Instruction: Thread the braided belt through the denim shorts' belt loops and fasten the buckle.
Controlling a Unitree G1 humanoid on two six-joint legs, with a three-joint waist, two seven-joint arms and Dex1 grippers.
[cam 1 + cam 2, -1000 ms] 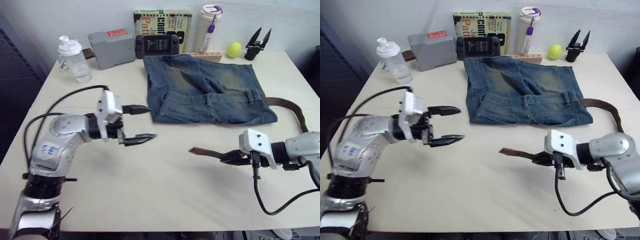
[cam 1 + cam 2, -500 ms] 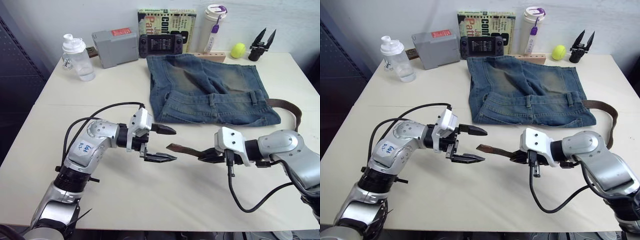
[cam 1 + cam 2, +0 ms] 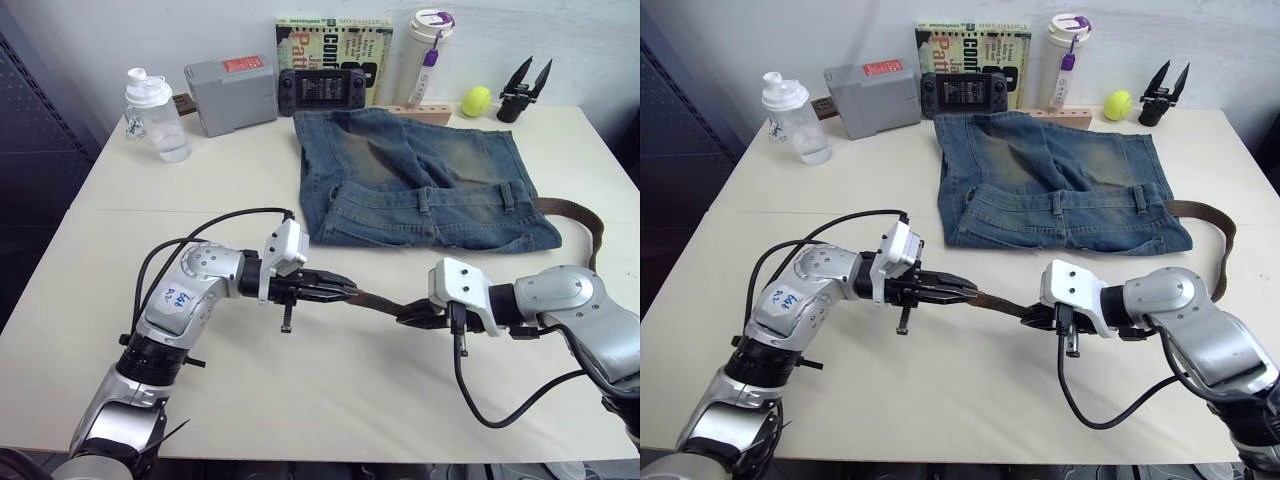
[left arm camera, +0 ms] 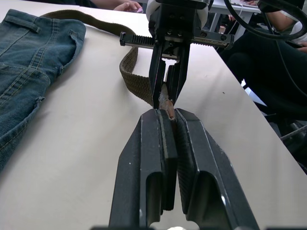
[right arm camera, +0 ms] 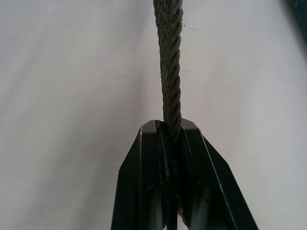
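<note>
So right now both arms have the braided belt (image 3: 378, 303) pinched between them, just above the surface (image 3: 330, 400) in front of the denim shorts (image 3: 420, 180). The left end effector (image 3: 345, 292) is clamped on the tan tip, and the right end effector (image 3: 408, 316) is clamped on the woven part right next to it, fingertips nearly meeting in the left wrist view.

The stretch between the two grips runs roughly left-right, parallel to the waistband, with the tip pointing toward the robot's left. From the right grip the rest of the belt trails off to the right, loops around the shorts' right corner and disappears behind the right arm. No sign of the buckle that I can spot, probably hidden somewhere back there.

The shorts lie flat, waistband facing the robot, and two belt loops (image 3: 423, 197) show up clearly. The tip is nearer the waistband's left corner, so my guess is the left arm takes over and has to keep the tip facing left along the band to enter the right-hand loop first. The front loops aren't threaded yet.
</note>
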